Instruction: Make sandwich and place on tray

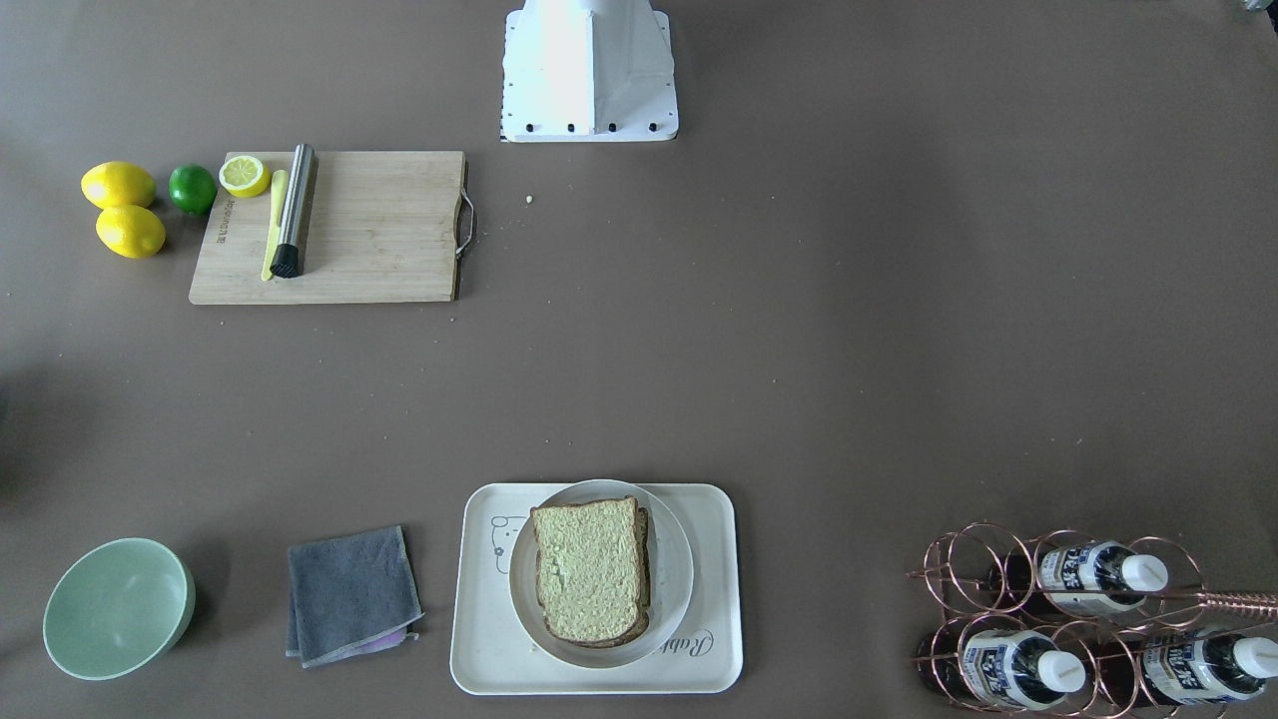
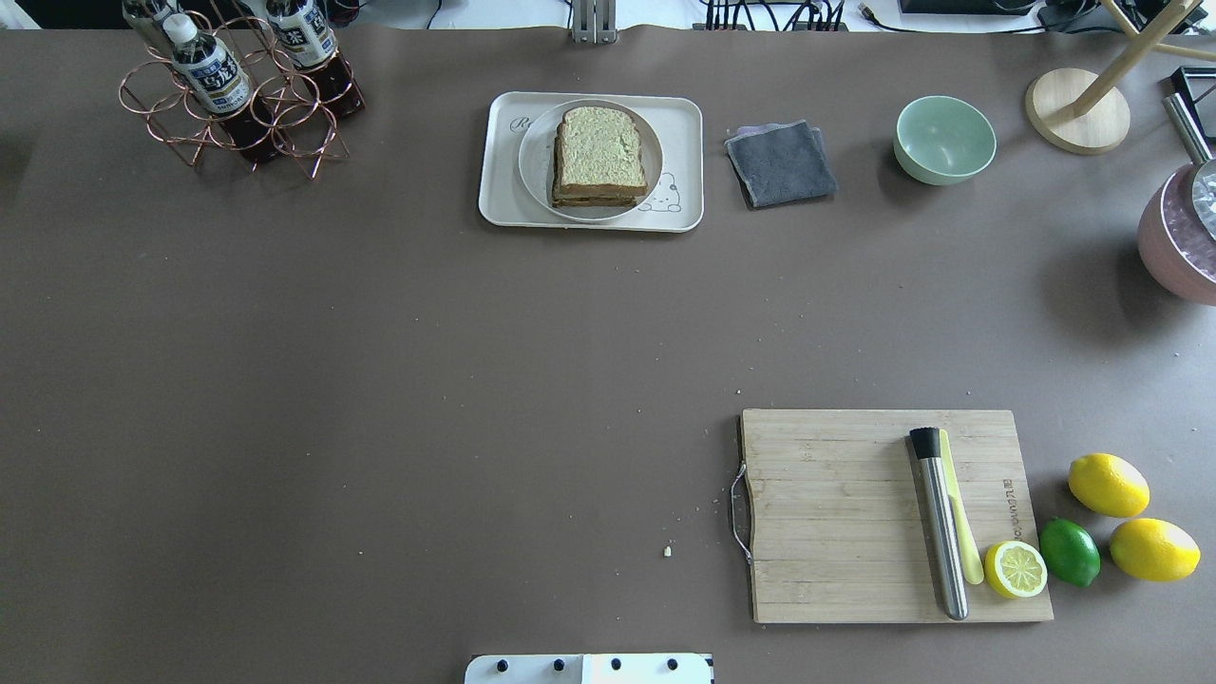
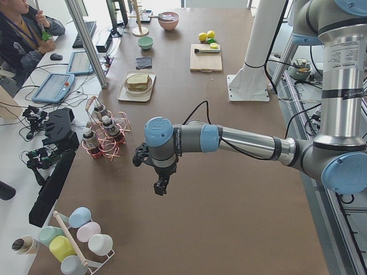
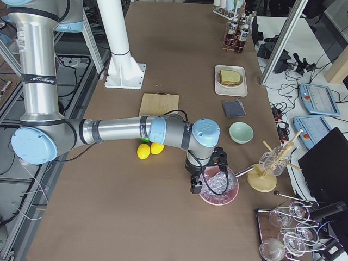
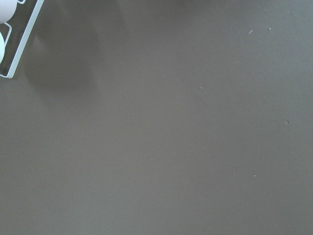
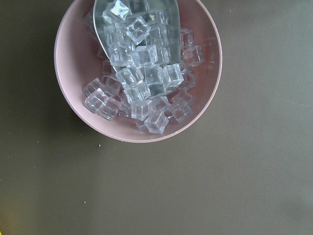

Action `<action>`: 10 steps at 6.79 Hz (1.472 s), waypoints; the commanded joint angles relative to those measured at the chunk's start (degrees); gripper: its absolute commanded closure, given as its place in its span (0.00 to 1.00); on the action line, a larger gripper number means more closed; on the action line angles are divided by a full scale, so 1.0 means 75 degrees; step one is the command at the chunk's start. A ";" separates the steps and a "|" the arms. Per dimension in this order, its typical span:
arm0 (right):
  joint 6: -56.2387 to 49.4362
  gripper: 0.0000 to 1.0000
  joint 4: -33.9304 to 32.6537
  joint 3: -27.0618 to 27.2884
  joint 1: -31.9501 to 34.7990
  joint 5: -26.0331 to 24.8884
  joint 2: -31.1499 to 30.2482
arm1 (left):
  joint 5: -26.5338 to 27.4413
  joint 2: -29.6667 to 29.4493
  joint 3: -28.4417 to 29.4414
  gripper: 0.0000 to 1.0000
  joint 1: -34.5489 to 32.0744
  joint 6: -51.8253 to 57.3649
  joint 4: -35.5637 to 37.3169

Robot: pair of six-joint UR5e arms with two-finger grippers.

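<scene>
The sandwich [image 1: 591, 569], two stacked slices of pale speckled bread with dark crust, lies on a round white plate [image 1: 675, 579] that sits on the cream tray [image 1: 477, 649]. It also shows in the overhead view [image 2: 598, 150] on the tray [image 2: 496, 201] at the table's far side. No egg shows between the slices. My left gripper [image 3: 160, 187] hangs over bare table far from the tray; I cannot tell whether it is open or shut. My right gripper [image 4: 194, 188] hangs over a pink bowl; I cannot tell its state either. Neither wrist view shows fingers.
A pink bowl of ice cubes [image 6: 139, 73] lies under the right wrist. A wooden cutting board [image 2: 883, 513] holds a metal cylinder [image 2: 939, 522] and a half lemon [image 2: 1015, 569]; lemons [image 2: 1107, 484] and a lime [image 2: 1069, 551] lie beside it. A grey cloth [image 2: 781, 161], a green bowl [image 2: 944, 139] and a bottle rack [image 2: 237, 90] stand at the far side.
</scene>
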 commanded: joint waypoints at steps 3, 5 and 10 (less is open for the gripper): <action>-0.0004 0.00 0.0012 0.0065 -0.0023 0.0033 0.0031 | -0.0004 0.0027 0.0002 0.03 0.0006 -0.0004 -0.0013; -0.0004 0.00 0.0012 0.0030 -0.0023 0.0033 0.0043 | -0.0004 0.0015 -0.0010 0.03 0.0017 -0.0004 -0.0013; -0.0015 0.00 0.0012 -0.0005 -0.0070 0.0045 0.0114 | -0.0004 0.0038 -0.0034 0.03 0.0029 -0.0004 -0.0013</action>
